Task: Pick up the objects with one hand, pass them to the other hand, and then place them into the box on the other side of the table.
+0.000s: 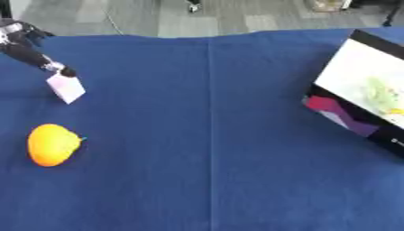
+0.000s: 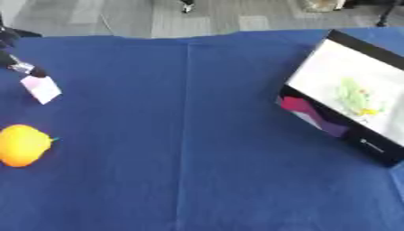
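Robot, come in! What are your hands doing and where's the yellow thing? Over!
Left hand pinching small pale card, far left. Right hand out of view. Yellow fruit untouched on cloth. Box at right, path across unobstructed.

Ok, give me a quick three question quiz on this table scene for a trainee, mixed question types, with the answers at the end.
1. True or false: the left hand holds the small white card off the blue cloth.
2. Multiple choice: where is the orange fruit-shaped object? A) inside the box B) on the cloth at the robot's left C) in the left hand
3. Fill in: the box sits at the robot's ____ side.

Key
1. True: fingers pinch the card's top edge.
2. B
3. right; a greenish item already lies inside it.
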Available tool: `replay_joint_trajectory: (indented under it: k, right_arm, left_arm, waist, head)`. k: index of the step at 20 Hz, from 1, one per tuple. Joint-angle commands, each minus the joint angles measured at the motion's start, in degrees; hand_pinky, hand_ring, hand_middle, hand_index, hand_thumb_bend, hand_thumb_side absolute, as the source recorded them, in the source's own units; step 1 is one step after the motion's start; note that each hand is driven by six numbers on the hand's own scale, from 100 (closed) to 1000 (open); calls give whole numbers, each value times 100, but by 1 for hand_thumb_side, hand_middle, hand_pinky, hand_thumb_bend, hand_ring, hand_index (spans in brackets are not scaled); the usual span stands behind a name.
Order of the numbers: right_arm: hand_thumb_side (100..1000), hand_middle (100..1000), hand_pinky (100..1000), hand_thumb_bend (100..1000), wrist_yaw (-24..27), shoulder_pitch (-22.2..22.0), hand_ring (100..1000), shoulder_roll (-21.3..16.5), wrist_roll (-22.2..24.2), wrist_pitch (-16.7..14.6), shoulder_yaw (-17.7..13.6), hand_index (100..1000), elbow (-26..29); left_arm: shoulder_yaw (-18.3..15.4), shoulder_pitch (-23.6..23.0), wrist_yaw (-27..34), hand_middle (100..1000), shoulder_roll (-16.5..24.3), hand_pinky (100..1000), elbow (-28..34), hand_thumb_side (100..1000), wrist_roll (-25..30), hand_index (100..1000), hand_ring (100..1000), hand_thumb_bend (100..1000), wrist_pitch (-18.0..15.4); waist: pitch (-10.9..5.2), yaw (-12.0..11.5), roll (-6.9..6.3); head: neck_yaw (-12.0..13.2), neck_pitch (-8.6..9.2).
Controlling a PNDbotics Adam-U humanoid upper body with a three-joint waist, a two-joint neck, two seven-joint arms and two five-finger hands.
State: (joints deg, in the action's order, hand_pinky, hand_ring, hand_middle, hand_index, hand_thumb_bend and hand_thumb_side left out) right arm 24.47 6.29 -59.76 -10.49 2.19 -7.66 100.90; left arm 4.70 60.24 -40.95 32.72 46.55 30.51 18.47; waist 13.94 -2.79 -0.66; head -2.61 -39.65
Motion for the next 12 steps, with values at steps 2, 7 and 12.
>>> replay_joint_trajectory:
  k: [2,7,12]
  right_arm:
    - [539,1000,1000,100,-82,59,998,-137,-30,26,-80,1000,102]
    - [547,1000,1000,100,-167,100,997,-76,-6,72,-15,1000,129]
    - [549,1000,1000,100,-267,179,997,-18,72,128,80,1000,189]
  left_arm:
    - [-174,188,-162,784,208,911,-171,332,140,882,915,959,74]
    - [-253,210,-119,789,166,929,-362,339,232,872,930,962,122]
    - [-274,248,-407,793,120,939,-552,339,274,856,932,958,311]
  waist:
    - [28,32,-82]
    - [90,100,-105]
    - [142,147,-136]
  head:
    - [38,91]
    - [5,117]
    - [9,141]
